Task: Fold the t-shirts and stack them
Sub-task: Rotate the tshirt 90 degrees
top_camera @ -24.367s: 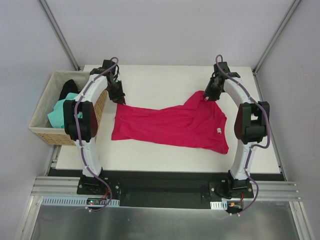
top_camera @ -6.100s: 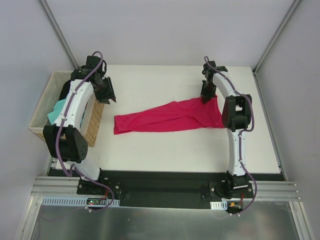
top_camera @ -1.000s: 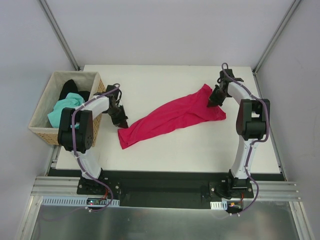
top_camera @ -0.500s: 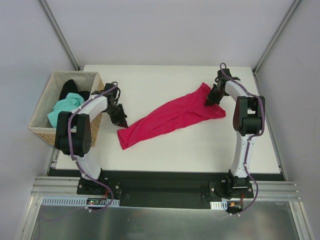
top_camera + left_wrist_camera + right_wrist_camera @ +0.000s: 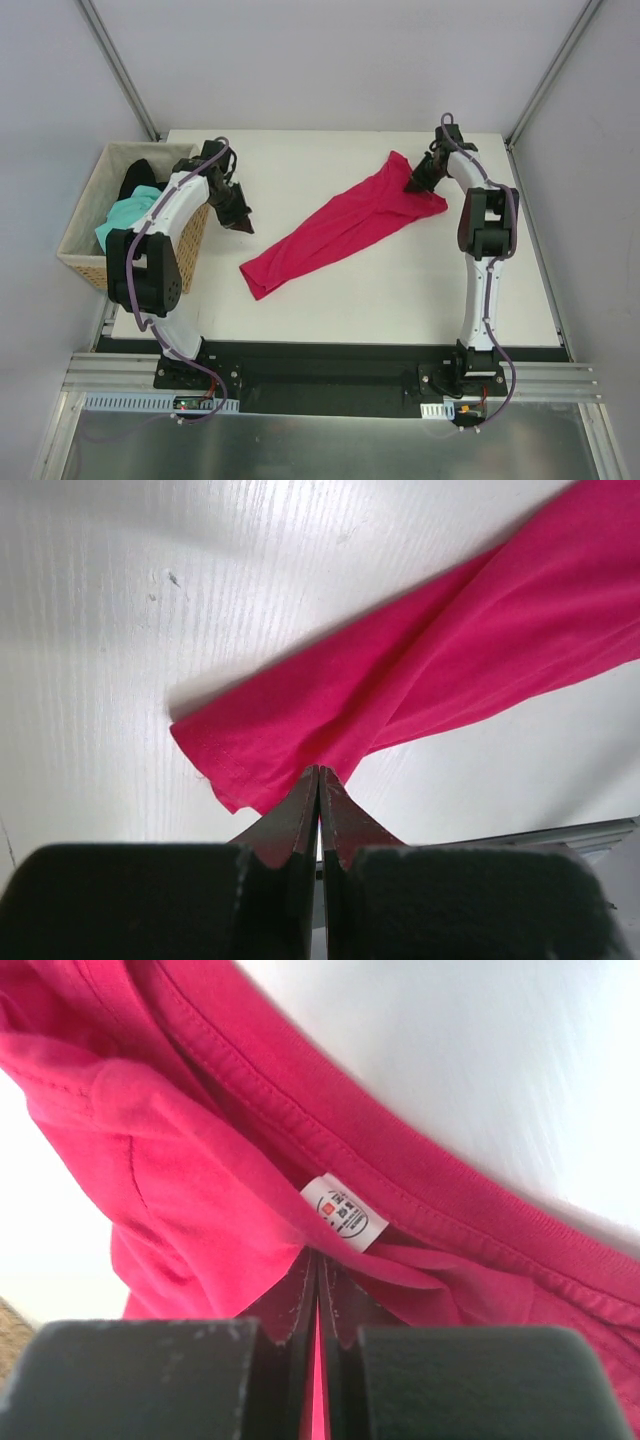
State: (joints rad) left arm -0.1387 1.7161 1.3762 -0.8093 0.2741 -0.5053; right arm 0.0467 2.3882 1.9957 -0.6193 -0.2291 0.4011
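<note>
While the crimson t-shirt is being held at its collar end by the right gripper, it is being seen from the top roped into a narrow diagonal band across the worktop, so folding is being risked on bunched cloth; the left gripper, jaws closed on nothing, is being held apart from the band's near end, near the wicker basket with the mint-green t-shirt and black t-shirt, whose rim could be struck. From the left wrist, the shirt's end is being shown beyond shut jaws. From the right wrist, cloth beside the label is being pinched thinly and could be pulled free.
</note>
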